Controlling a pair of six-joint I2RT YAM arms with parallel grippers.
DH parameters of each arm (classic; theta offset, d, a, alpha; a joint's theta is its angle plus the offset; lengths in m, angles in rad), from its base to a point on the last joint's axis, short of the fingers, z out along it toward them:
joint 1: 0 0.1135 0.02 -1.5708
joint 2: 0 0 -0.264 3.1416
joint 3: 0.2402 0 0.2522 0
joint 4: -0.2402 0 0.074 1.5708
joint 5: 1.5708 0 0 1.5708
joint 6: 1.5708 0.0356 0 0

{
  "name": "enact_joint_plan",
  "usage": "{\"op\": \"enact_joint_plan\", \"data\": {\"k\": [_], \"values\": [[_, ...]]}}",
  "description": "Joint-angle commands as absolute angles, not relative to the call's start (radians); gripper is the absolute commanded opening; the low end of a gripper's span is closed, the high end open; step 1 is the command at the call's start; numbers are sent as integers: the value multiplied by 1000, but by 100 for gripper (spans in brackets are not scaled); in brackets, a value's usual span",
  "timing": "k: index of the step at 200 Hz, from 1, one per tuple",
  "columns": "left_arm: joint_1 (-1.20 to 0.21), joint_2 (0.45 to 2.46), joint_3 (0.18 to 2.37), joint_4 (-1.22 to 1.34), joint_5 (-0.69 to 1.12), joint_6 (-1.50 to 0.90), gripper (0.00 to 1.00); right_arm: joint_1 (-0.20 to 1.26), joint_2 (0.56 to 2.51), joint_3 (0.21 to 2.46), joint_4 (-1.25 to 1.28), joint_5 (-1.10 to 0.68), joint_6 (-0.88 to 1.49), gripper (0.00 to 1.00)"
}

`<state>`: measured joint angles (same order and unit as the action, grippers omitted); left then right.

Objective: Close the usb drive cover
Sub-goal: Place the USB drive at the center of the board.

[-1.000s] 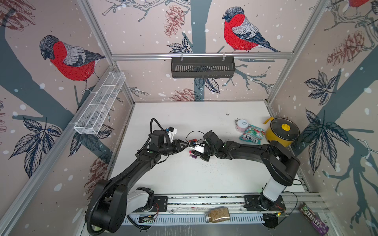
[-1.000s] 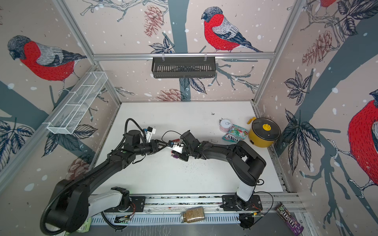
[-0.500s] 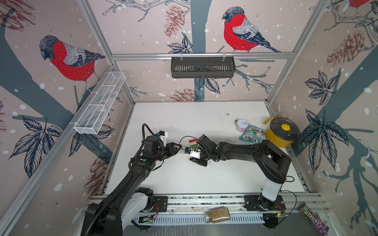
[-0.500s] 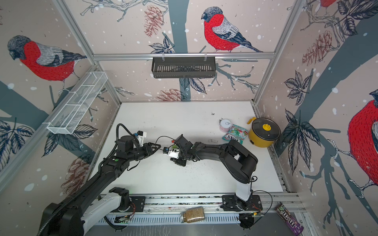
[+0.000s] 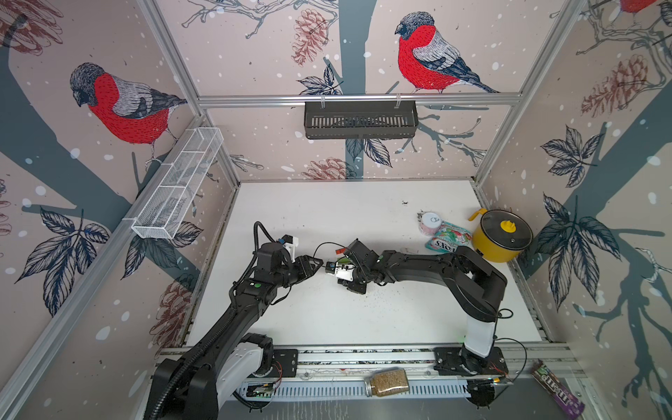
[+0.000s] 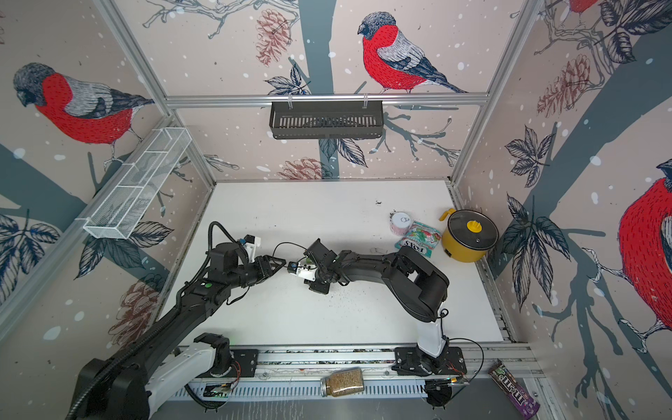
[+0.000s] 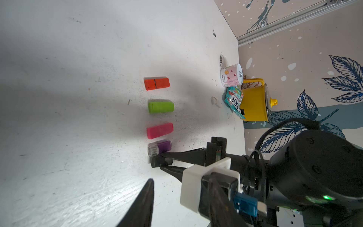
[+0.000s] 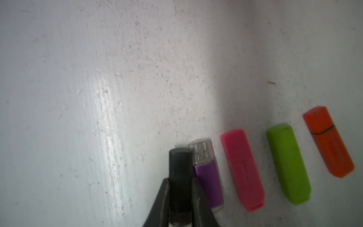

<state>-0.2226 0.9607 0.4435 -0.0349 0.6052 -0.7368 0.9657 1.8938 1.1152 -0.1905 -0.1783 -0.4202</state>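
Pinches the small black plastic usb drive [image 8: 179, 196] tight across its body with the right claw [image 8: 180, 181], cap [image 8: 179, 161] poking past the tips, low over the white bench [image 8: 98, 78], just beside a purple drive with clear cap [image 8: 206, 173] and in line with a pink plastic drive [image 8: 242, 169], a green drive [image 8: 287, 163] and an orange drive [image 8: 328, 141]. Holds the left claw [image 5: 315, 262] half-parted and empty. Looks light, stiff, slick; best gripped on the body sides behind the seam, pressing the cap straight home along its length

Scuffed matt tabletop [image 8: 98, 78], smooth plastic drive [image 8: 179, 173]
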Motion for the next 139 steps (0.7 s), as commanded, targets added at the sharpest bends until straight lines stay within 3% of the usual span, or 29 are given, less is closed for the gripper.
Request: {"op": "enact_joint_plan", "data": {"k": [1,139], "values": [[-220,960,437,-13,625,-748,45,968,1900,1123,-233,-141,-442,18],[-221,952,424,-10,633,-750,45,1008,1910,1142,-266,-144,-506,20]]}}
